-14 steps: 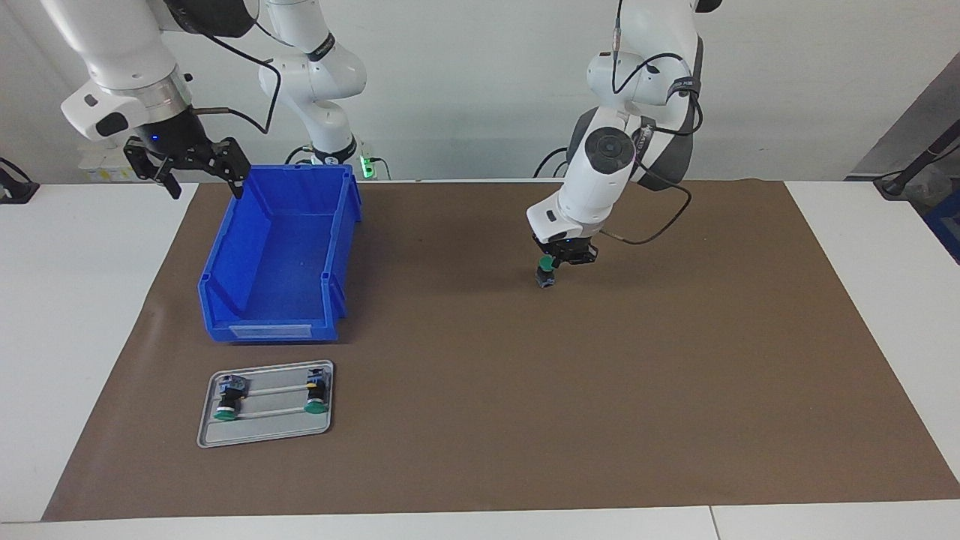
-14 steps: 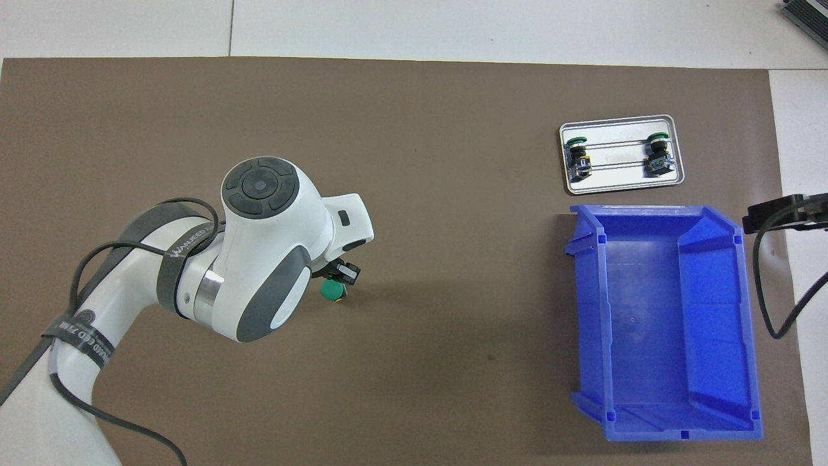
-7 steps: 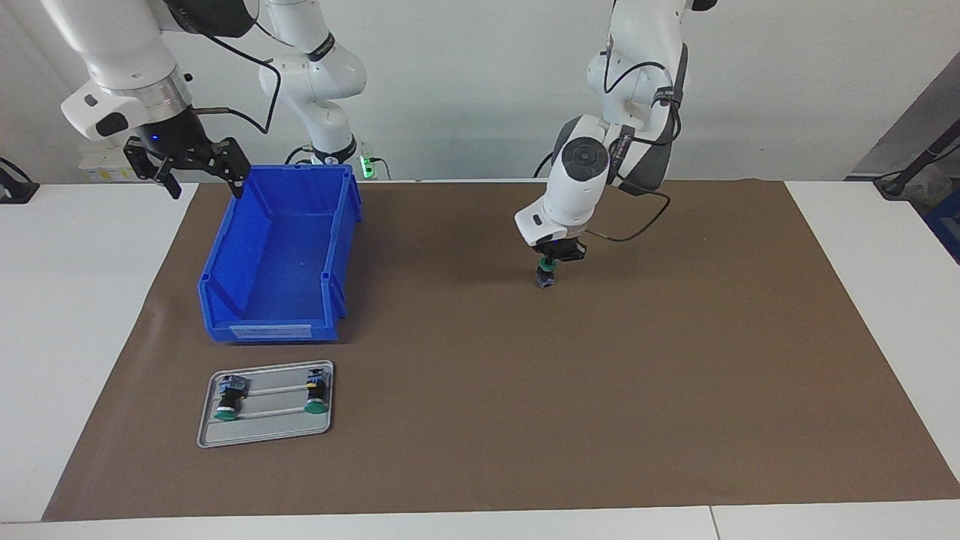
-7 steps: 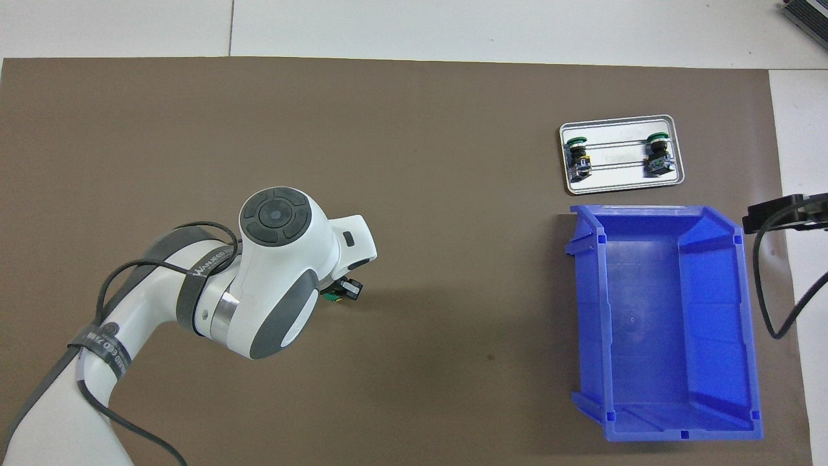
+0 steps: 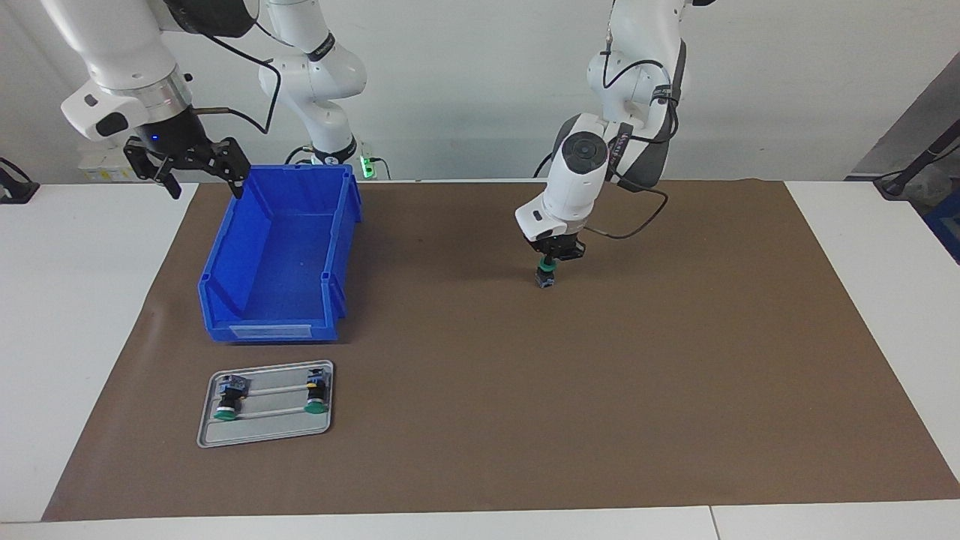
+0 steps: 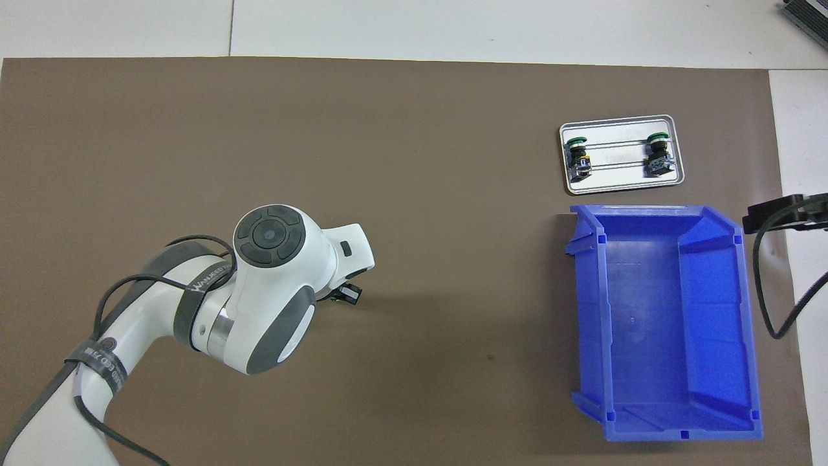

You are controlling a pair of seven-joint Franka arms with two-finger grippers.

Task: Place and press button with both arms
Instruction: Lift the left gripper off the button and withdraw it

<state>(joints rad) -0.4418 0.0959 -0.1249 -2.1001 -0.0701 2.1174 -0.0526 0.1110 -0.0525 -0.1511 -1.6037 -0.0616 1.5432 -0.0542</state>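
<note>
The button (image 5: 545, 276) stands upright on the brown mat (image 5: 600, 390) near the middle of the table, green cap up and terminal block down. My left gripper (image 5: 550, 259) is shut and points straight down over it, its tips right at the green cap. In the overhead view the left wrist (image 6: 278, 278) covers the button almost entirely. My right gripper (image 5: 187, 166) waits open in the air beside the blue bin (image 5: 277, 255), at the right arm's end of the table; only its edge (image 6: 783, 213) shows from overhead.
A grey metal tray (image 5: 262, 429) lies on the mat, farther from the robots than the blue bin (image 6: 660, 323). Two more green-capped buttons (image 5: 225, 399) (image 5: 316, 394) lie on their sides in it. The tray's rim (image 6: 614, 188) also shows from overhead.
The left wrist has swung from a slant beside the button to straight over it, covering the green cap from overhead. The button stayed in place. The right arm has not moved.
</note>
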